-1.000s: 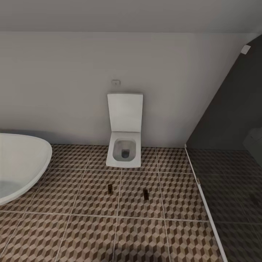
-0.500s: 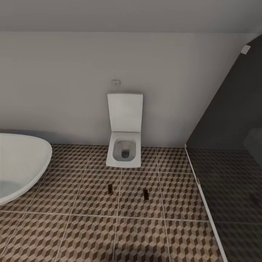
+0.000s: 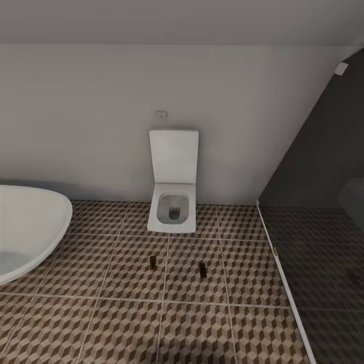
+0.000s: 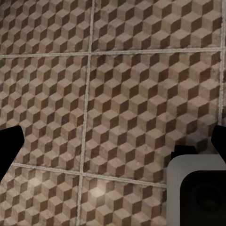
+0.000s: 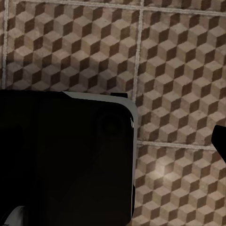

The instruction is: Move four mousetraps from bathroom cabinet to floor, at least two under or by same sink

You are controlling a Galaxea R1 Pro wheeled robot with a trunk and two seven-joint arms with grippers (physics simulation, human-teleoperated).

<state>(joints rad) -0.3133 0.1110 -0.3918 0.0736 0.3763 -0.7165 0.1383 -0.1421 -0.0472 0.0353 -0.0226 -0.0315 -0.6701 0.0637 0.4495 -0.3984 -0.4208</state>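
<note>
Two mousetraps (image 3: 152,260) (image 3: 202,269) are lying on the bathroom floor (image 3: 126,283) at the toilet's (image 3: 173,194) six o'clock; both grippers' spread cannot be told.

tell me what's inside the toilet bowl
The toilet stands open, lid up against the wall. Inside the bowl, only a smooth grey basin with a darker hollow at the bottom shows. No mousetrap in it; the two mousetraps lie on the floor in front.

light was even and soft, renders slightly blurred; a pale glare spot sat on the bathroom floor (image 4: 96,192).
</note>
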